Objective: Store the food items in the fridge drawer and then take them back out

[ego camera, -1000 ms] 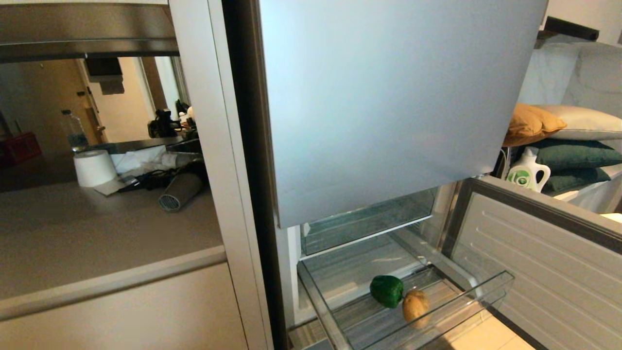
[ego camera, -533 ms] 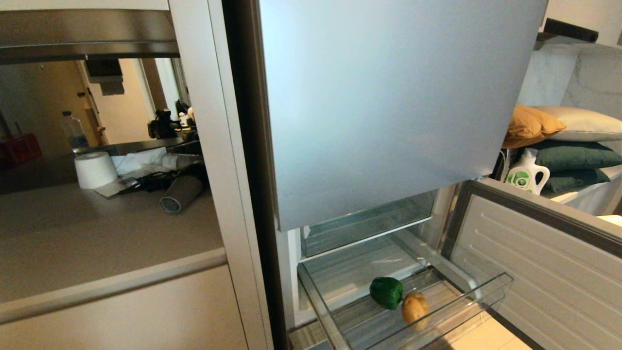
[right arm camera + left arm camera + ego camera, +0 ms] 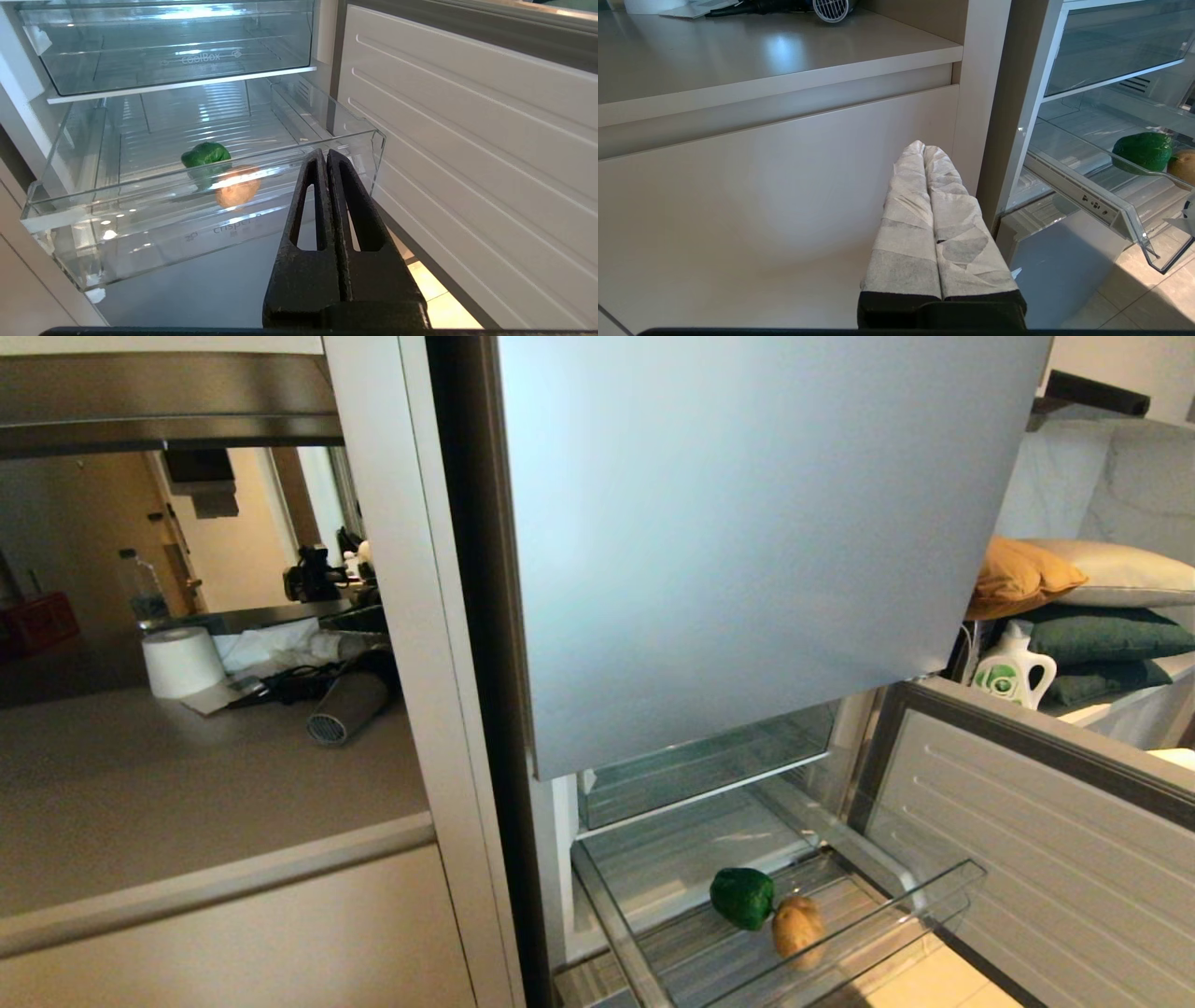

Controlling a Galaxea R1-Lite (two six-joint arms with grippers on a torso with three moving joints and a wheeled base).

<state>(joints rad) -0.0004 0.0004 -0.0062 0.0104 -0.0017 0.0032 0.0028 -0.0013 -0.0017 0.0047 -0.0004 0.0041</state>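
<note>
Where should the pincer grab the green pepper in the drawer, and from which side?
Probably from above, closing across the green pepper's rounded body. The clear fridge drawer is pulled out and open on top, while its front wall blocks a level approach. The tan bun-like lump lies right against the pepper on the side nearer the front wall, so set the fingers on its two free flanks.

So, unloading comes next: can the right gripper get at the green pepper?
Probably yes: the fridge drawer is pulled out, open-topped, and the right gripper, shut, sits outside its front wall. The green pepper lies uncovered beside the bun.
</note>
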